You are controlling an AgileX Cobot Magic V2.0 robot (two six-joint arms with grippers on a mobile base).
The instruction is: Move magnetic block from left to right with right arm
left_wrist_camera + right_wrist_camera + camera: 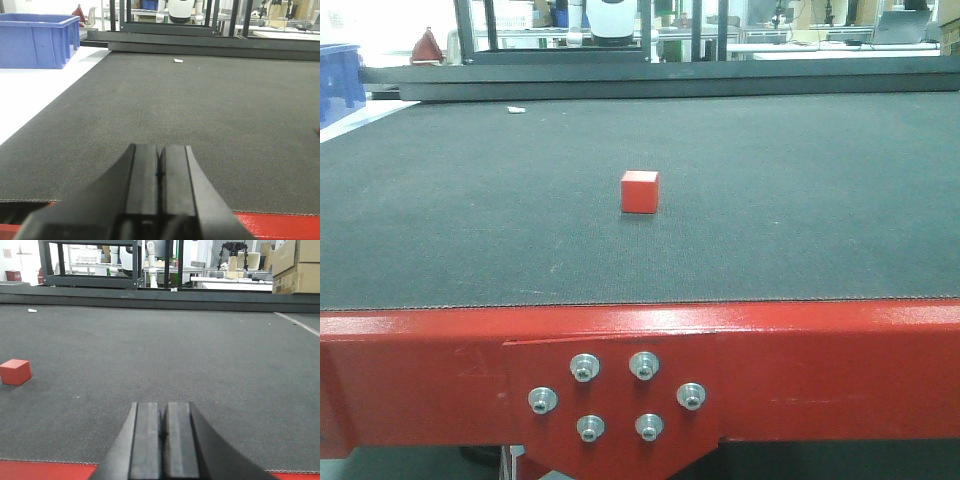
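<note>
As we look from the front, the small matte red magnetic block (639, 191) sits flat on the dark grey textured mat (800, 220), near the middle and somewhat towards the near edge, above the glossy red metal table frame (800, 360) with its ring of six silver bolts (616, 396). The block's sides look equal, so we find no long axis; one face is turned almost squarely at us, with the top face also showing. A small white scrap (516, 110) lies far back on the left. Neither arm appears here.

In the left wrist view, we see the left gripper (159, 150) over the mat's near edge, its two black fingers pressed together and pinching nothing. A blue plastic bin (35, 40) stands off the mat to the left.

In the right wrist view, the right gripper (164, 407) likewise has its fingers closed against each other, empty. The block lies well to its left, apart from it, one vertical edge towards this camera. Brown cardboard boxes (295, 265) stand far right.
</note>
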